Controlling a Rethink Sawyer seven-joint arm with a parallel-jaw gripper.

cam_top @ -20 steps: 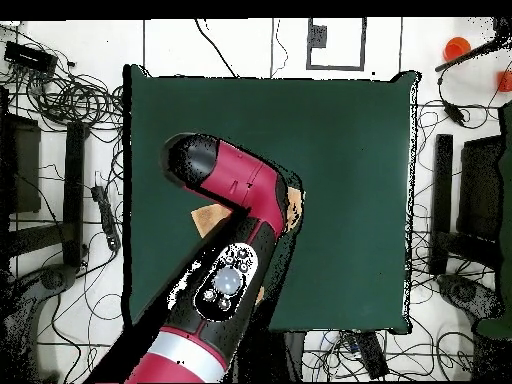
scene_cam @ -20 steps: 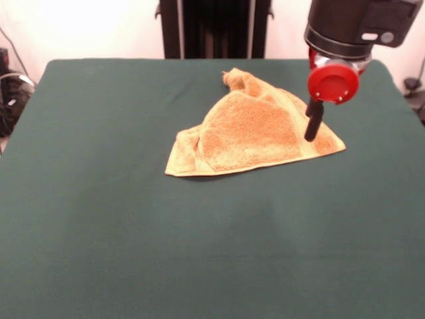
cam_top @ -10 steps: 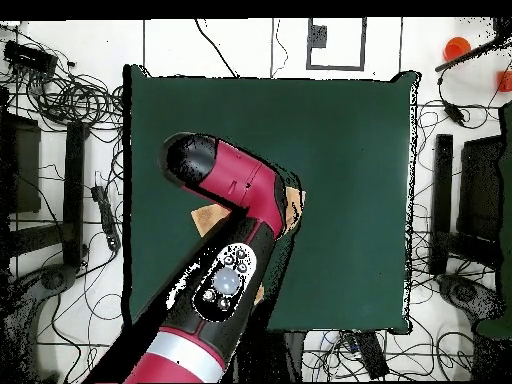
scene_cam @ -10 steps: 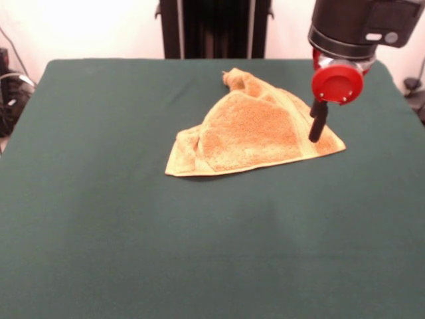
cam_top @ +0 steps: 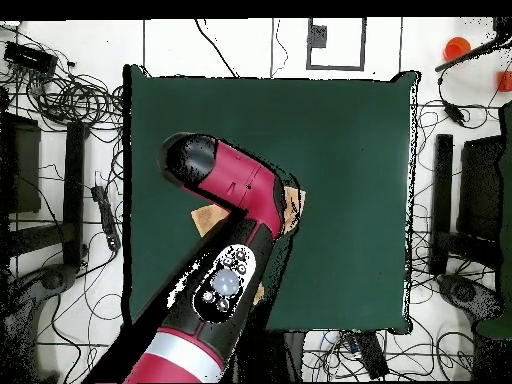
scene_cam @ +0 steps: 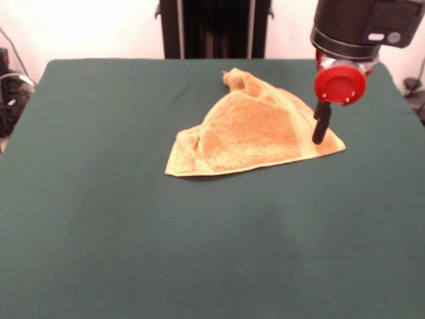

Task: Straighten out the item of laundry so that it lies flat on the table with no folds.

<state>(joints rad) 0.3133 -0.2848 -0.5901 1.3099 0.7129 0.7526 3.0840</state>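
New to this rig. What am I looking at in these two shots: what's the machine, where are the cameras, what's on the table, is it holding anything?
The machine is a single red and black robot arm. One picture is taken from across the table, facing the robot; the other looks straight down from above, where the arm hides most of the towel. On the table, which is covered in dark green cloth, lies one tan-orange towel, crumpled into a rough triangle with folds, so not yet flat. The gripper hangs over the towel's right-hand corner in the front picture. Only one dark finger shows, so I cannot tell whether it is open, but it does not grip the cloth. Nothing appears lifted.
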